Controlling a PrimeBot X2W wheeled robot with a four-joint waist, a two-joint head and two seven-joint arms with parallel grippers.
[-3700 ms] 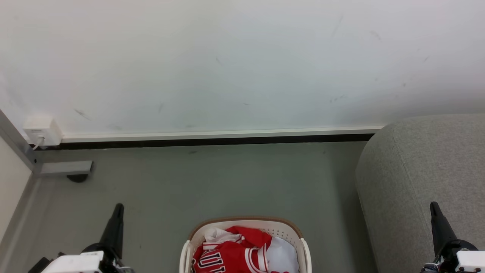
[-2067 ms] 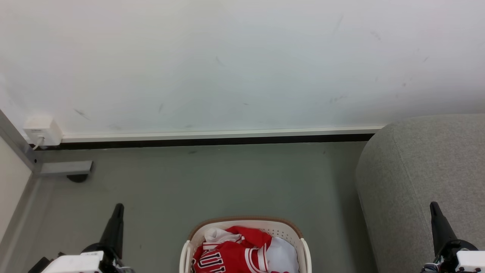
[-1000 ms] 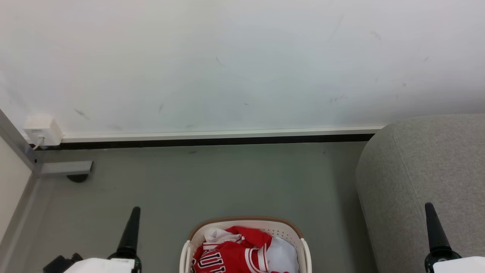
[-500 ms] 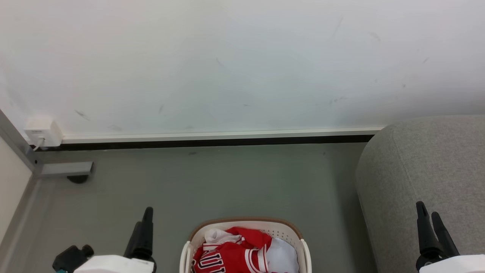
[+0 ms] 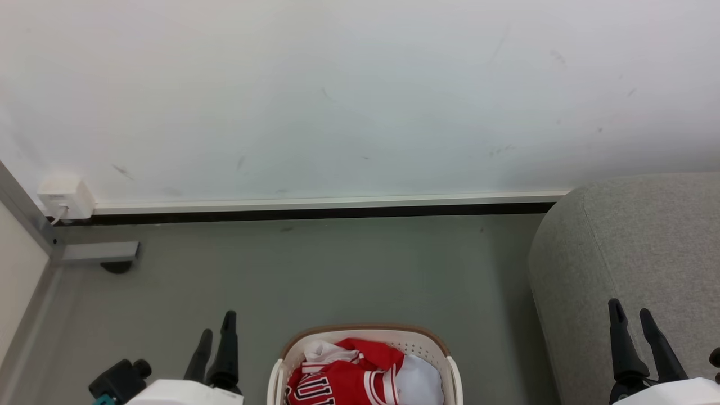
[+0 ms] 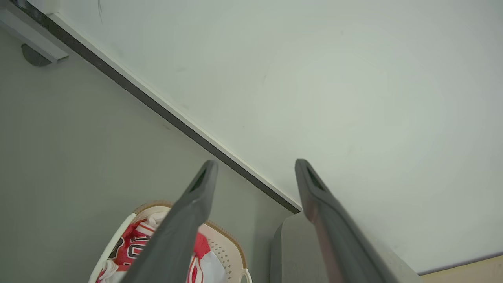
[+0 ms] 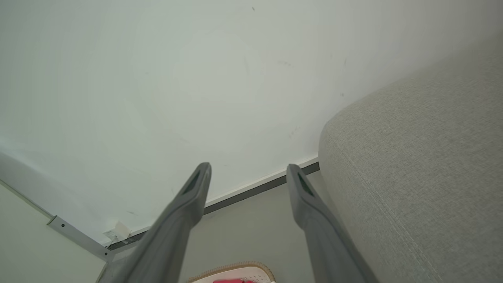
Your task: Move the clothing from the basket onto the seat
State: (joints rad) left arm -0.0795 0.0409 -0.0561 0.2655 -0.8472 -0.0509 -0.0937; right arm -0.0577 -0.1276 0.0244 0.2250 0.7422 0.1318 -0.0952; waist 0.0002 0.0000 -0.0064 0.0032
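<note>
- Since the earlier pictures the left gripper (image 5: 217, 323) has come to the right, nearer to the basket (image 5: 365, 328). It has also turned, so that both of its fingers now show. The right gripper (image 5: 629, 307) has turned in the same way and has shifted a little to the left.
- The fingers of the left gripper stand wide apart and there is nothing between them. It hangs over the grey floor (image 5: 337, 270), just left of the basket.
- The fingers of the right gripper are also spread wide and hold nothing. It is at the near right, over the seat (image 5: 635, 236).
- The clothing (image 5: 343, 382) lies crumpled inside the basket, with a red jersey with black letters on top.
- A plain pale piece (image 5: 419, 377) lies at the right side of the basket, touching the clothing.
- The basket stands on the floor at the near middle, between the two grippers.
- The seat is to the right of the basket, with a strip of floor between them.
- The white wall (image 5: 337, 101) is at the far side, and a small white box (image 5: 64, 197) sits at its far left.
</note>
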